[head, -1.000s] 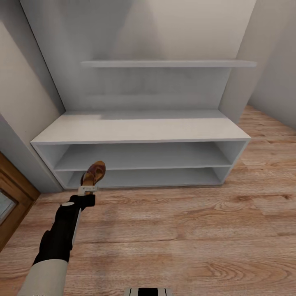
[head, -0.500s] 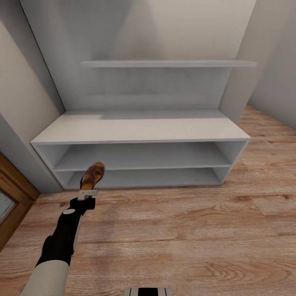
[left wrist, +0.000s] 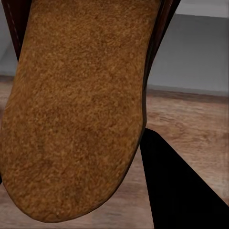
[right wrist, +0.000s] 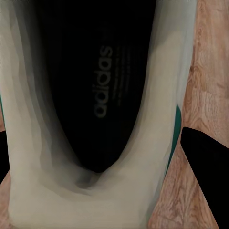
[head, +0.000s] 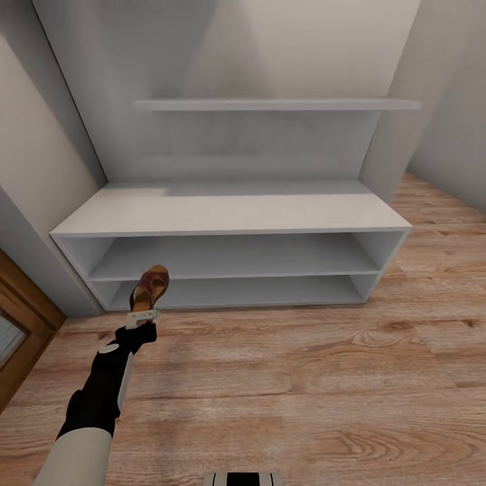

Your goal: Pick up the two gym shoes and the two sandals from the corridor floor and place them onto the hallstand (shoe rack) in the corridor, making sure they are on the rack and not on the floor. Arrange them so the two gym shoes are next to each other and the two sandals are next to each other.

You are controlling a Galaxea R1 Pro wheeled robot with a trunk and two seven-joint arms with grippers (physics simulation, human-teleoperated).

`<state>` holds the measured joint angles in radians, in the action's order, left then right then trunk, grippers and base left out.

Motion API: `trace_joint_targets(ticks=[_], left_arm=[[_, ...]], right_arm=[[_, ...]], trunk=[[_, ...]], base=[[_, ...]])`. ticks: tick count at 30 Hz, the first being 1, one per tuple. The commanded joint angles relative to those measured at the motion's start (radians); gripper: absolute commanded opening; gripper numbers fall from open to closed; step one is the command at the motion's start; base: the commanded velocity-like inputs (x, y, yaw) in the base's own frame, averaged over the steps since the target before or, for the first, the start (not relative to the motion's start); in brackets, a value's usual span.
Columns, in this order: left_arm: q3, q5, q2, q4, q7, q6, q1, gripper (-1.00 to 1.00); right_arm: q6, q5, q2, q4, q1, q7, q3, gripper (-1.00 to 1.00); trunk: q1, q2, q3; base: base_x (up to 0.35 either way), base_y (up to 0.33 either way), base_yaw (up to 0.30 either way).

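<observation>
My left gripper (head: pixel 144 316) is shut on the heel end of a dark brown sandal (head: pixel 151 286) and holds it just above the floor, in front of the left end of the hallstand's (head: pixel 229 214) lowest shelf. In the left wrist view its tan insole (left wrist: pixel 76 109) fills the near field beside one black finger (left wrist: pixel 181 186). In the right wrist view a white gym shoe (right wrist: pixel 95 95) with a dark insole and a green stripe sits between the black fingers (right wrist: pixel 205 162) of my right gripper (right wrist: pixel 102 164), over the wood floor (right wrist: pixel 210 71).
The pale grey hallstand has two long open shelves, a wide bench top and an upper shelf (head: pixel 277 104). A wooden door frame (head: pixel 20 324) stands at the left. Wood-plank floor (head: pixel 304 378) stretches in front and to the right.
The left arm has stayed in nearly the same place. The sandal has turned a little and sits slightly lower against the shelf opening.
</observation>
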<state>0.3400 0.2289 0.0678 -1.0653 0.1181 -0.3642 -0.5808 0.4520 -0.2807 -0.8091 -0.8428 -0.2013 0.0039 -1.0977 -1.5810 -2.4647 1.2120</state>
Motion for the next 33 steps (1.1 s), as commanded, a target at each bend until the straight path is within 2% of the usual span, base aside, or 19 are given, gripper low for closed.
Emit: trace_joint_targets(ticks=[1, 5, 15, 29, 33], left_arm=[[0.005, 0.012, 0.001, -0.002, 0.012, -0.004, -0.001, -1.00], [0.005, 0.008, 0.001, -0.002, 0.011, -0.004, -0.001, -1.00], [0.005, 0.007, 0.001, -0.002, 0.012, -0.004, -0.001, -1.00], [0.008, 0.008, 0.000, -0.002, 0.011, -0.004, -0.001, -1.00], [0.008, 0.009, 0.000, -0.002, 0.011, -0.004, -0.001, -1.00]], right_arm=[[0.005, -0.006, 0.000, -0.001, -0.001, 0.001, -0.002, -1.00], [0.005, -0.006, 0.000, -0.001, -0.001, 0.001, -0.002, -1.00], [0.005, -0.006, 0.001, -0.001, -0.001, 0.001, -0.002, -1.00], [0.005, -0.006, 0.001, -0.002, -0.001, 0.001, -0.002, -1.00], [0.005, -0.006, 0.002, -0.002, -0.001, 0.001, -0.002, -1.00]], trunk=[[0.000, 0.000, 0.001], [-0.015, -0.028, 0.013], [-0.015, -0.028, 0.013], [-0.025, -0.038, 0.067], [-0.025, -0.038, 0.067]], base=[[0.000, 0.000, 0.000], [0.000, 0.000, 0.000], [0.000, 0.000, 0.000], [0.000, 0.000, 0.000], [0.000, 0.000, 0.000]])
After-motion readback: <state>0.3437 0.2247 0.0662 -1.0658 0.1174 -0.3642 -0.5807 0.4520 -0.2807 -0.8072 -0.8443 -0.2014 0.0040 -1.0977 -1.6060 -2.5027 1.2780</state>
